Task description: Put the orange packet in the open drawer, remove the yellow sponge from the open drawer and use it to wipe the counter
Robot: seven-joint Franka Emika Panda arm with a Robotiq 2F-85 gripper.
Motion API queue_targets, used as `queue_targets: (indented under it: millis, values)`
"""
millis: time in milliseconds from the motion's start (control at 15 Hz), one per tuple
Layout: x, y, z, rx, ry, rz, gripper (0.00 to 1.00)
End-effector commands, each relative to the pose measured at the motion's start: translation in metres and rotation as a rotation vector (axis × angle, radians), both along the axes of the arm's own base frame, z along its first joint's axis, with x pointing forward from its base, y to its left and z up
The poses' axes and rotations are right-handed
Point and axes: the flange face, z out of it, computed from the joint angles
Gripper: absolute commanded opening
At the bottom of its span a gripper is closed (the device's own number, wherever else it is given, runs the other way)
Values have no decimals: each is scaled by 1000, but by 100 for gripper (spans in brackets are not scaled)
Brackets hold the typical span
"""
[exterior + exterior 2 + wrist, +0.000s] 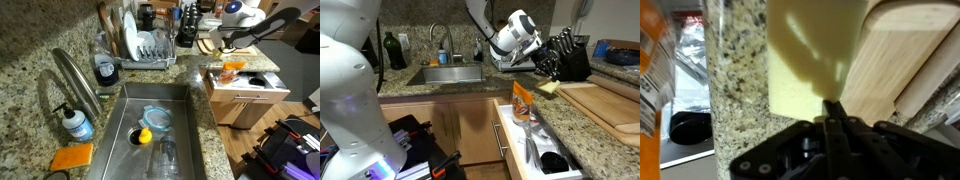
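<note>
Yellow sponge (803, 62) clamped in gripper (833, 104), above narrow counter (740, 80) strip between open drawer (250, 105) and cutting board (908, 48); arm angled down.

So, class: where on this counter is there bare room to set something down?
Bare: counter between sink and cutting board; the strip between drawer and board. Crowded: around the faucet and dish rack; by the knife block, where the fingers hold a sponge.
</note>
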Motion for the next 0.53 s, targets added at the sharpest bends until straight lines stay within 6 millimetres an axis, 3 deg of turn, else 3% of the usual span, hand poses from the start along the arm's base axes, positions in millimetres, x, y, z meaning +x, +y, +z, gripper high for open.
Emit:
queue_targets:
  millis: [0, 200, 467]
  values:
    - [-15, -62, 11, 93, -20, -122, 0]
    - [-30, -115, -6, 183, -2, -269, 0]
    - [-45, -162, -27, 292, 15, -420, 0]
